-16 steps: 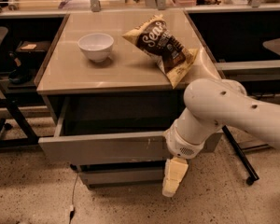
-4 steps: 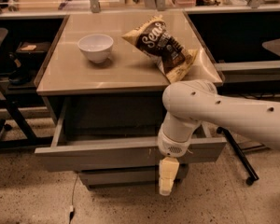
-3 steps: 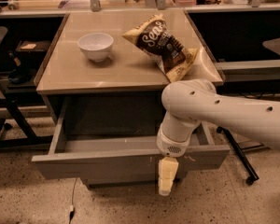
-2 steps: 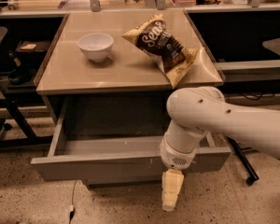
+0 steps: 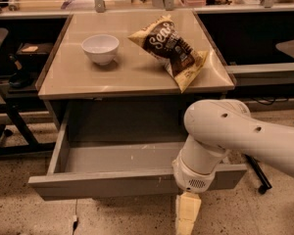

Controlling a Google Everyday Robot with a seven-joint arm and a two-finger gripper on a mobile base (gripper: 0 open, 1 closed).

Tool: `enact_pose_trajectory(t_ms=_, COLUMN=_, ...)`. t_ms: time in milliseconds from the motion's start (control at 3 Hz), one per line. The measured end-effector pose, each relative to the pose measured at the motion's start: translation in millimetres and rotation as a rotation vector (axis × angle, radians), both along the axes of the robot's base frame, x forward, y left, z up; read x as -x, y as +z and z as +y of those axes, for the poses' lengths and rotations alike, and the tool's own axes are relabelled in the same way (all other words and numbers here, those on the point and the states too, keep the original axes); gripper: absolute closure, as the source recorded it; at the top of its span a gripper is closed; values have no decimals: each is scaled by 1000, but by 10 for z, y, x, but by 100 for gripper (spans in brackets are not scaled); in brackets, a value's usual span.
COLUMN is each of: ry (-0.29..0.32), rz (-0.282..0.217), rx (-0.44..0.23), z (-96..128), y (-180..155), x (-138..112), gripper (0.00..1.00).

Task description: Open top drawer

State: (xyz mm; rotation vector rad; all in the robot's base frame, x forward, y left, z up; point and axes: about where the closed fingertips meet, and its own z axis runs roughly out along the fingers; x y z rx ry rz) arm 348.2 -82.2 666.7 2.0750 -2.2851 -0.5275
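I see the claw at the bottom edge of my view. It hangs downward from the white arm, just in front of the top drawer and lower than its front panel. It appears to me as one pale cream block, and I cannot tell if it is open or closed. I see nothing held in it. If it touches the drawer front, I also cannot tell, because the round wrist covers that place.

The top drawer is pulled far out from under the bench. Its grey front panel stands well forward of the bench edge, and the shallow grey inside is visible, with some small white marks on its floor. The wrist covers the right part of the front panel.

On the bench stands a white bowl at the left, and a brown and yellow snack bag lies at the right, reaching the front edge.

Compared with some seconds ago, the drawer is much more out; then it was only partly open. Compared with the last moment, the claw is lower and a little more to the right, and the bowl and the bag have not moved.
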Motion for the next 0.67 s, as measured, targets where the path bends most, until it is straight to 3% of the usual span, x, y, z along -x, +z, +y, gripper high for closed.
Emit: enact_pose_trajectory(t_ms=667, ry=-51, rz=21, rx=-9, z=-117, y=97, x=254, gripper=0)
